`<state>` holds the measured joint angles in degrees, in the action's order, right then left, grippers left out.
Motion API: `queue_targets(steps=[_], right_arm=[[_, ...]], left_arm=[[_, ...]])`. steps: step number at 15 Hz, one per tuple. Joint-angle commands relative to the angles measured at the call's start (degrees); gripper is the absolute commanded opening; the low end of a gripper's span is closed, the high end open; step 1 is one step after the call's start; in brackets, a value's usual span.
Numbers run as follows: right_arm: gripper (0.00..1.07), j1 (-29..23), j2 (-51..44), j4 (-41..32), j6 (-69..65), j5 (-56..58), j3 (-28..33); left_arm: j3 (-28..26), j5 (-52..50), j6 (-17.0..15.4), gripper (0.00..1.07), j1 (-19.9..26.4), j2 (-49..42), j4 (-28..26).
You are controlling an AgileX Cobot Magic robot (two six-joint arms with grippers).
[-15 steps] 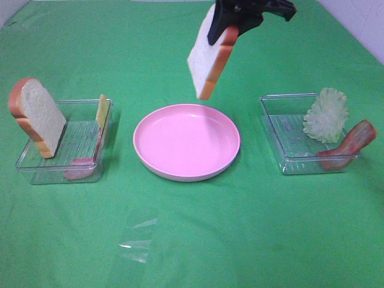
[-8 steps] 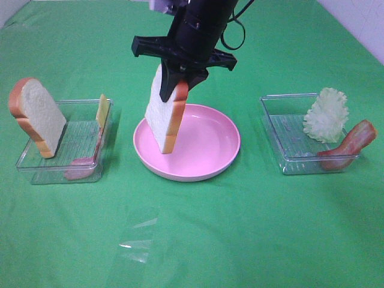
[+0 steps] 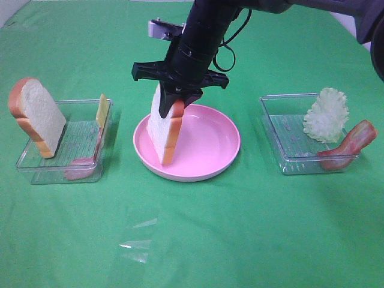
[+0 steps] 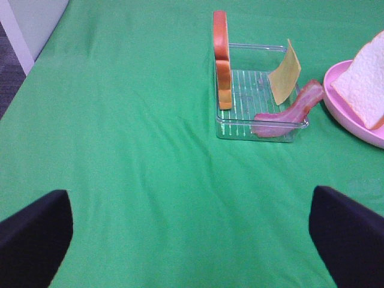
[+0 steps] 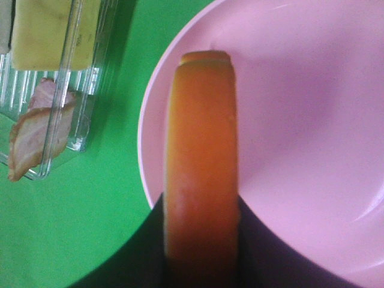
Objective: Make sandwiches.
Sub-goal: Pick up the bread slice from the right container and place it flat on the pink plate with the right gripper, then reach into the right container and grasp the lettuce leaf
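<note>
My right gripper (image 3: 174,101) is shut on a white bread slice (image 3: 163,129) with orange-brown crust. It holds the slice upright, with the lower end down in the left part of the pink plate (image 3: 210,144). The right wrist view shows the crust edge (image 5: 201,180) between the dark fingers, over the plate (image 5: 300,120). A second bread slice (image 3: 37,117) leans in the left clear tray (image 3: 78,144) with yellow cheese (image 3: 102,111) and bacon (image 3: 81,168). My left gripper (image 4: 192,240) is open and empty, high over the cloth, away from that tray.
The right clear tray (image 3: 288,135) holds pale green lettuce (image 3: 326,115) and a bacon strip (image 3: 351,146) leaning over its edge. A scrap of clear plastic (image 3: 137,243) lies on the green cloth in front of the plate.
My right gripper has carried the bread slice down and to the left, from high behind the plate into the plate's left part. The trays and their contents have not moved.
</note>
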<state>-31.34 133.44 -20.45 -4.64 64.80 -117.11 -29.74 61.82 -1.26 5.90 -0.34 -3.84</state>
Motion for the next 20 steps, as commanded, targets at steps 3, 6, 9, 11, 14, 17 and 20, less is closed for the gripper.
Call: queue_targets(steps=[3,6,9,11,14,17,20], right_arm=[[0.18,-0.1,0.8,1.8,0.1,-0.4,-0.2],[0.68,-0.1,0.8,4.0,0.1,-0.3,-0.2],[0.89,-0.1,-0.1,10.4,0.1,1.3,-0.2],[0.89,-0.1,-1.2,13.9,0.2,1.8,-0.3],[0.89,-0.1,-5.6,19.5,0.2,2.5,-0.5],[0.89,0.0,-10.5,24.1,1.5,6.6,-3.6],[0.89,1.1,-13.3,27.7,1.9,9.9,-5.0]], left_arm=[[0.1,-0.3,0.2,1.00,-0.1,-0.8,0.0],[0.1,-0.3,0.2,1.00,-0.1,-0.8,0.0],[0.1,-0.3,0.2,1.00,-0.1,-0.8,0.0],[0.1,-0.3,0.2,1.00,-0.1,-0.8,0.0],[0.1,-0.3,0.2,1.00,-0.1,-0.8,0.0],[0.1,-0.3,0.2,1.00,-0.1,-0.8,0.0],[0.1,-0.3,0.2,1.00,-0.1,-0.8,0.0]])
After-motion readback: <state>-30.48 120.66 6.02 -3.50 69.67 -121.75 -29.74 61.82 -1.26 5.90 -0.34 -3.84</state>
